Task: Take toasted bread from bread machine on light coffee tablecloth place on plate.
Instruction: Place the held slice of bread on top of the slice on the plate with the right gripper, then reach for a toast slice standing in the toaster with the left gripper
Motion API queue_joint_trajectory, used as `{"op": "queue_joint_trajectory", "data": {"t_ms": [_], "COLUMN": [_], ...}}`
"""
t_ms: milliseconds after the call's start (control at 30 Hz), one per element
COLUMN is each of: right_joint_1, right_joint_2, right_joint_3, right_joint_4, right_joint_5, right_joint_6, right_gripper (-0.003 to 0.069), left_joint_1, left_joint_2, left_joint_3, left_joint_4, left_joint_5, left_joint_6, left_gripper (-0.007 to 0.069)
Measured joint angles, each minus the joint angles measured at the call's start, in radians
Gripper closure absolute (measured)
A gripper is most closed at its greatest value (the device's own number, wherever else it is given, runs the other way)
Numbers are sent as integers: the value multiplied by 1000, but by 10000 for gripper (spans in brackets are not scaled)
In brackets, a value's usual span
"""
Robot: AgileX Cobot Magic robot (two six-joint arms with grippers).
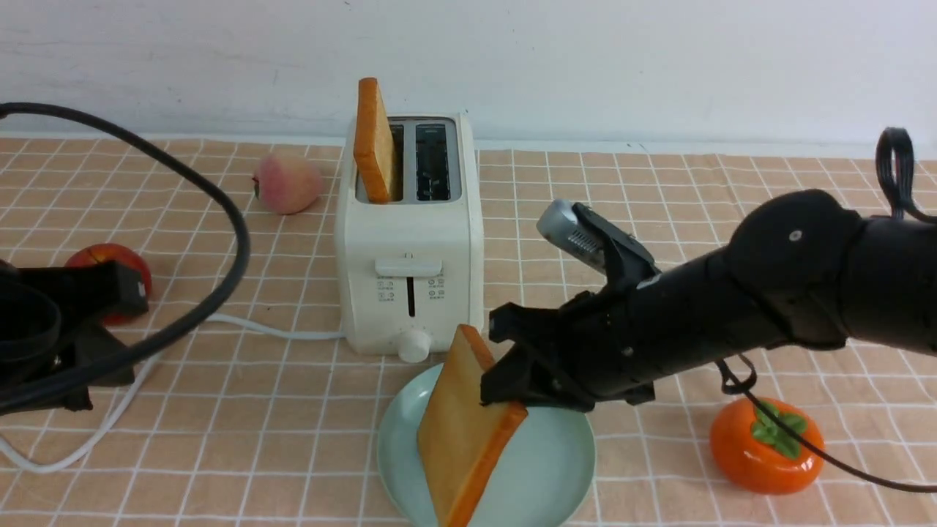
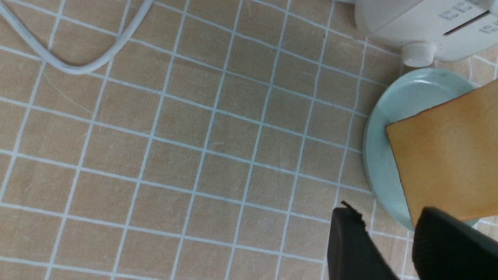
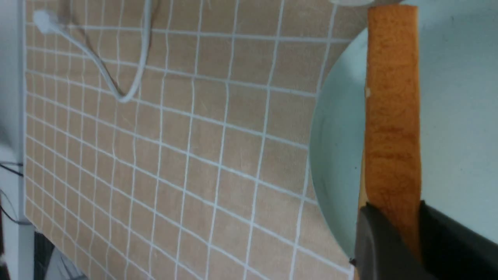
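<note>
The cream-white bread machine point(image 1: 410, 249) stands on the light coffee tablecloth point(image 1: 659, 219). One slice of toasted bread point(image 1: 375, 143) stands in its left slot; the right slot is empty. My right gripper point(image 1: 501, 369) is shut on the second slice point(image 1: 461, 432) and holds it tilted on edge over the mint-green plate point(image 1: 549, 468) just in front of the toaster. The right wrist view shows the crust point(image 3: 393, 116) clamped between the jaws point(image 3: 397, 212) over the plate point(image 3: 459, 116). My left gripper point(image 2: 387, 214) is open and empty above the cloth beside the plate point(image 2: 377, 155).
A peach point(image 1: 287, 183) lies left of the toaster. A red fruit point(image 1: 110, 260) sits partly behind my left arm point(image 1: 66, 329). An orange persimmon point(image 1: 765, 446) lies at the front right. The toaster's white cord point(image 1: 241, 326) trails left across the cloth. A wall stands behind.
</note>
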Motion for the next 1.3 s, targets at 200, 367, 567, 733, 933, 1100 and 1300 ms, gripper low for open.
{"op": "queue_joint_trajectory", "data": {"t_ms": [200, 367, 567, 733, 933, 1100, 1300], "right_joint_1": [0, 0, 0, 0, 0, 0, 0], "right_joint_2": [21, 5, -119, -234, -331, -411, -429], "right_joint_3": [5, 6, -13, -150, -301, -341, -342], "right_joint_4": [-14, -171, -484, -819, -1049, -1107, -1107], "right_joint_5": [-58, -28, 37, 218, 421, 548, 666], "right_joint_6": [-22, -23, 35, 211, 310, 327, 358], "right_gripper": [446, 183, -15, 17, 134, 272, 380], "left_joint_1": [0, 0, 0, 0, 0, 0, -1], "left_joint_2": [0, 0, 0, 24, 81, 188, 445], "left_joint_3": [0, 0, 0, 0, -44, -206, -515], "left_joint_4": [0, -4, -7, -21, -222, -425, -366], "left_joint_5": [-7, 3, 1, -158, -308, -266, -207], "left_joint_6": [-9, -9, -9, -6, 332, 740, 599], "left_gripper": [386, 386, 386, 386, 386, 386, 377]}}
